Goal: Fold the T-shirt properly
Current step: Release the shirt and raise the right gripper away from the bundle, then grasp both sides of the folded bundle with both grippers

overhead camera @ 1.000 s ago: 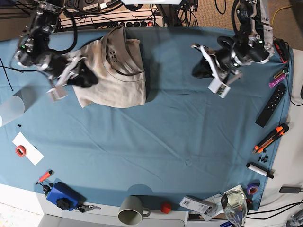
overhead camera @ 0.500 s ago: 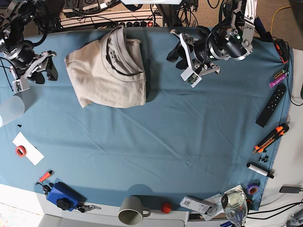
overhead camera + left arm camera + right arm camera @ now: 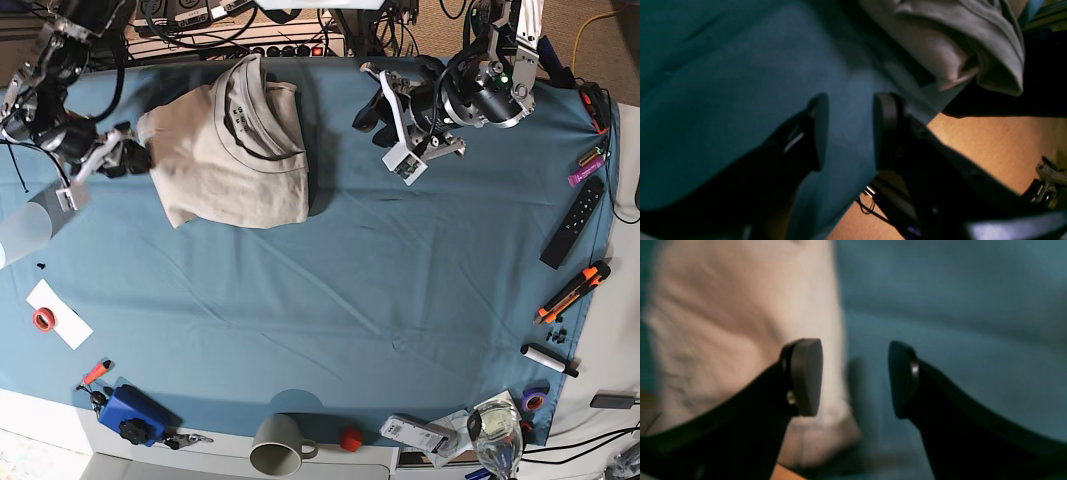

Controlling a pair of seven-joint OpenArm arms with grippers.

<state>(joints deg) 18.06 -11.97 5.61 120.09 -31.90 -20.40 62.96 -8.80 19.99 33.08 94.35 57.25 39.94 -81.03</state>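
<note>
the shirt [image 3: 232,150] lies folded into a compact bundle at the cloth's [image 3: 330,300] far edge. both grippers stand released and empty: right gripper [image 3: 122,158] just beside the shirt, left gripper [image 3: 378,100] near its other side. folding looks nearly complete.

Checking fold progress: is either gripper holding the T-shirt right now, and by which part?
Nothing is held. The left gripper and right gripper are both open, clear of the T-shirt.

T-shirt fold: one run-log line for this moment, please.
T-shirt: folded bundle, lying free | left gripper: open, empty | right gripper: open, empty, at shirt edge
</note>
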